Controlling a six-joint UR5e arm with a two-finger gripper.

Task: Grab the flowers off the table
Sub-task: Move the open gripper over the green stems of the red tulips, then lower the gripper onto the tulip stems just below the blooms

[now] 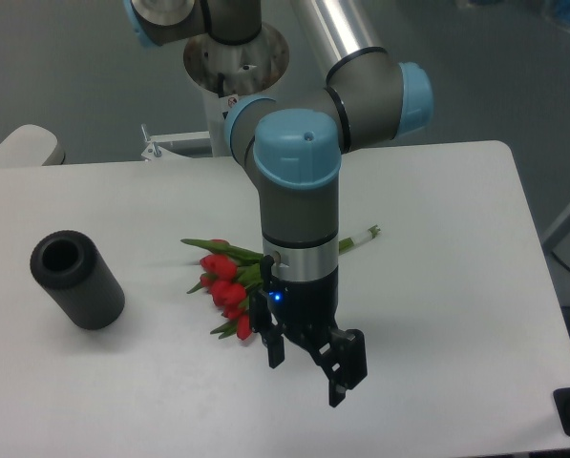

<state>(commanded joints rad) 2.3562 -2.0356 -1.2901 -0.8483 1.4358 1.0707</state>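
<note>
The flowers (225,283) lie flat on the white table (437,286): red tulip buds with green leaves to the left of my arm, the stems passing behind the arm and the pale stem ends (366,234) showing to its right. My gripper (306,374) hangs in front of the bunch, nearer the table's front edge, fingers pointing down. Its two dark fingers stand apart with nothing between them. It hovers well above the tabletop, just right of and in front of the buds.
A dark grey cylinder (76,279) stands upright at the left of the table, open end facing up. The arm's base mount (235,57) stands at the back edge. The table's right edge and front edge are near.
</note>
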